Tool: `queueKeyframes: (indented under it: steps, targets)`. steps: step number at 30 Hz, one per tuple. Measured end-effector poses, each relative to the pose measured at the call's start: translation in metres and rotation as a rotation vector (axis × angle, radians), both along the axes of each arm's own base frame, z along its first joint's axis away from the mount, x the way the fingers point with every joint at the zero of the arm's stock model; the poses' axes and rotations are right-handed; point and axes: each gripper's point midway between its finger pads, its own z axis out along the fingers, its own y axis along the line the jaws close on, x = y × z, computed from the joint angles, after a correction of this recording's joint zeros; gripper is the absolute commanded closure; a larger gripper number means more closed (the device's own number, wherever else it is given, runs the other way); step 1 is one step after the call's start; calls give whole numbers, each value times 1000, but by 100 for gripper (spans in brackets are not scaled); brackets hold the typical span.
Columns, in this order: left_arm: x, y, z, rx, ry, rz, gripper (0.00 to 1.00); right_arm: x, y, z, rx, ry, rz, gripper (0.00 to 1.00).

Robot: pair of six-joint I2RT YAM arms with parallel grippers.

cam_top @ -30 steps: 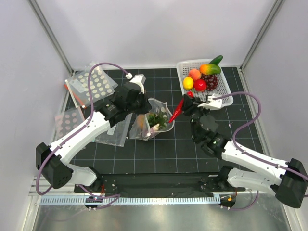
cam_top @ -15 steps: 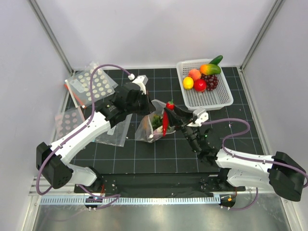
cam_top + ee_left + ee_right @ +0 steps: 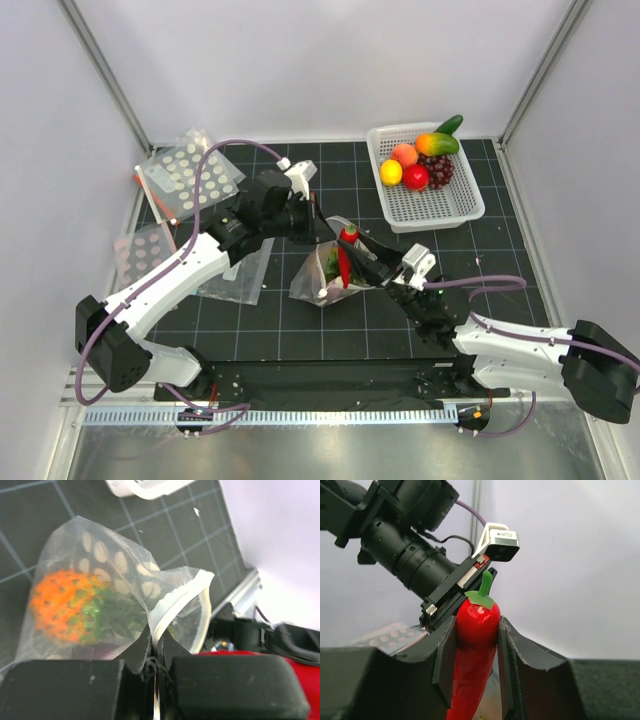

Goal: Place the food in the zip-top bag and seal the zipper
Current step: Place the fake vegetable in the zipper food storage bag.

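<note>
Right wrist view first: my right gripper [image 3: 475, 625] is clamped on the red chili pepper [image 3: 467, 680], one finger on each side just under its green cap, stem pointing up. From the top camera the pepper hangs tip-down over the mouth of the zip-top bag [image 3: 318, 285]; I cannot tell whether the tip has passed the rim.

On the left wrist camera, my left gripper [image 3: 155, 672] is pinched tight on the bag's near rim, with film bunched between the black fingers. The zipper [image 3: 175, 600] curves away from that pinch as a thick whitish strip, and the mouth gapes open beside it. Through the dotted film I can see the pineapple [image 3: 60, 605] lying inside, orange body to the left, green crown toward the mouth.

Farther out, the bag sits mid-table on the black gridded mat [image 3: 300, 325]. The white basket [image 3: 440, 205] stands at the far right, well apart from the bag, holding the round red fruit [image 3: 416, 177] with the peach [image 3: 404, 154], lemon [image 3: 391, 172] and dark grapes [image 3: 438, 170]. Spare dotted bags [image 3: 190, 172] lie at far left.
</note>
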Motion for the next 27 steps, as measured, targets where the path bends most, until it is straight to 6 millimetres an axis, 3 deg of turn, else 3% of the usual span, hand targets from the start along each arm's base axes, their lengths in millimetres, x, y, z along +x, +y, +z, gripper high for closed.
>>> queueKeyframes:
  steps: [6, 15, 27]
  targets:
    - [-10, -9, 4, -44, 28, -69, 96, -5, -2, -2, -32, -44, 0, 99]
    - [-14, -23, -11, -59, 100, -122, 97, -9, 11, -7, -86, -82, 39, 99]
    - [-14, -26, -13, -66, 108, -134, 97, -7, 23, -7, -112, -96, 60, 99]
